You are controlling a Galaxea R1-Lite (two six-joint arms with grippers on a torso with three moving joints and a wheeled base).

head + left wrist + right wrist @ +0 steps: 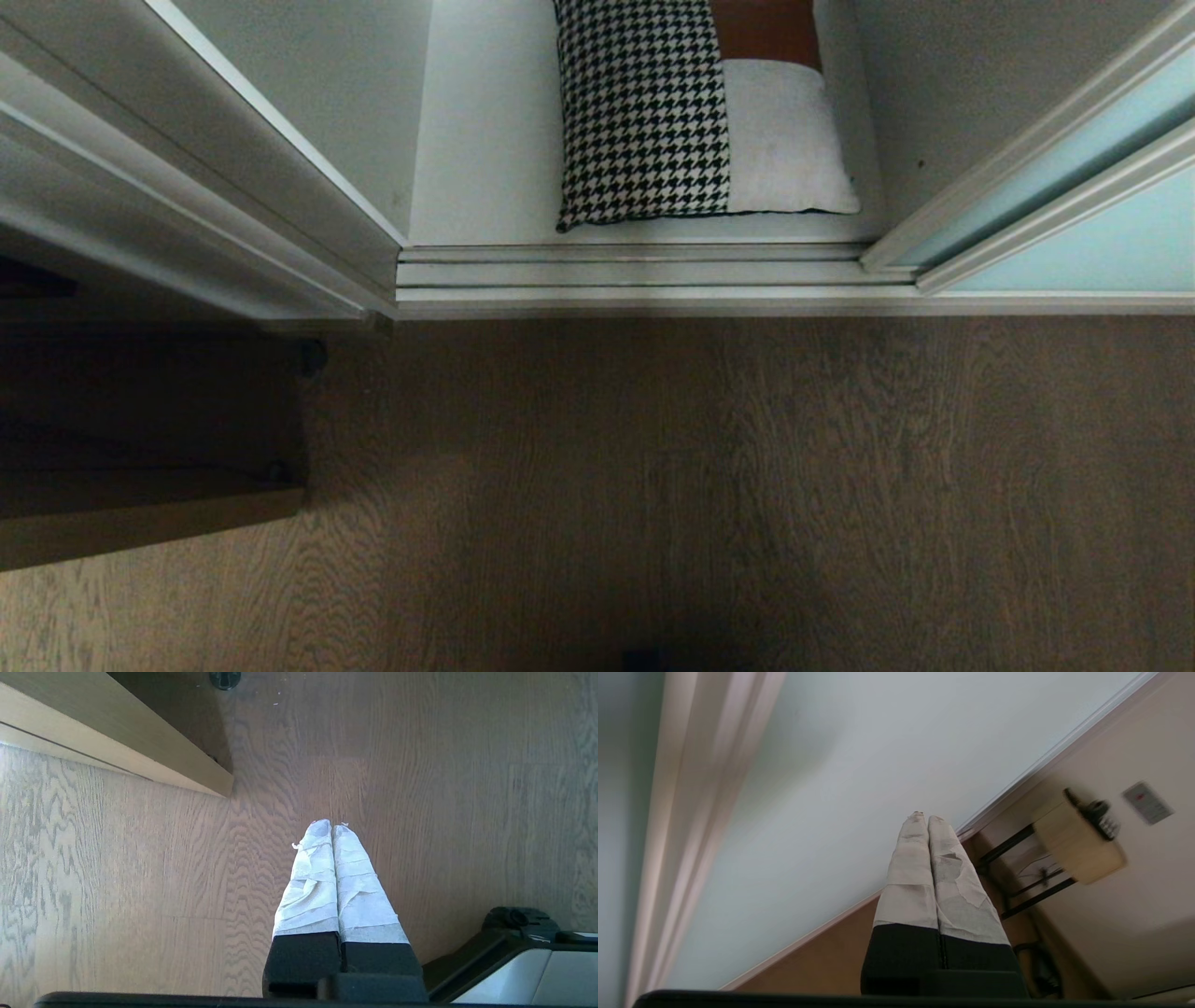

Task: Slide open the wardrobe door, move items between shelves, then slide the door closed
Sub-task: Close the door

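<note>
Wardrobe shelf (485, 140) with one cushion (695, 112)

You see the sliding wardrobe door (1074, 243) pushed to the right side, so the wardrobe stands open. Its pale blue frosted glass sits in a thin silver-white frame. A square cushion (695, 112) lies flat on the bottom white shelf (485, 149), close to the front edge. It has black-and-white checks, a rust-brown patch and a light grey patch. No jaws are near it.
</note>
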